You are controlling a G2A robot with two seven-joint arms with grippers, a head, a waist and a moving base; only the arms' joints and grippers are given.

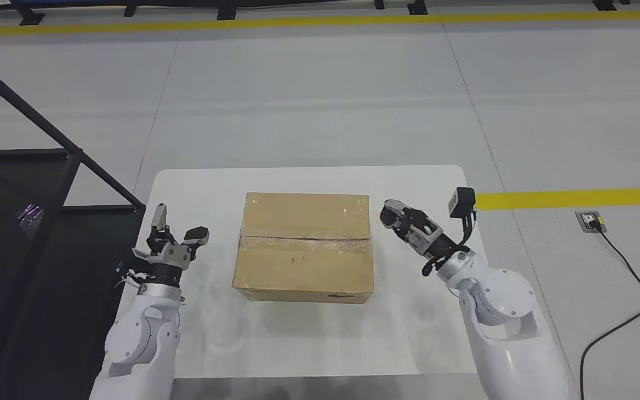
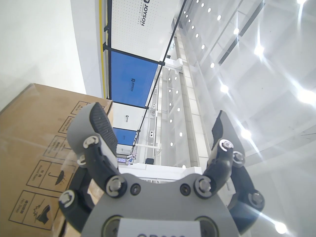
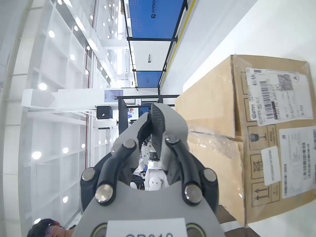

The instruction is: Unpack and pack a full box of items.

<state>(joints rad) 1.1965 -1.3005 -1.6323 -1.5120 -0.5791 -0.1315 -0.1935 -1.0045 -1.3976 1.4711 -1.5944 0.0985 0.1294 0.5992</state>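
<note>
— Fingers [image 2: 101, 124] of the left gripper [image 2: 159, 119]: spread wide; gripping nothing.
— Agreed; hangs above the white table [image 1: 420, 330], well to the left of the cardboard box [image 1: 305, 245] and apart from it; tilts upward.
— And on the right gripper [image 3: 154, 122]?
— Nearly closed, a small gap between the pads; nothing pinched between them.
— Placed where?
— Just beside the box's right side, near its far corner, roughly level with the top; touching or not, cannot tell.
— Box itself?
— Sits in the middle of the table, long side across; flaps shut and flat; seamed left to right along the top, sealed with clear tape [image 3: 212, 138].
— Anything on the sides?
— Black handling symbols [image 2: 47, 173] printed on the face toward the left gripper; white shipping labels [image 3: 276, 94] with barcodes stuck on the face toward the right gripper, more symbols beside them.
— Tilted, dented?
— Stands level on the tabletop; straight along the edges; slightly wrinkled in the tape at the right end.
— Beyond the table?
— Grey floor; yellow line [image 1: 560, 198] on the right, running off from beside the table's edge.
</note>
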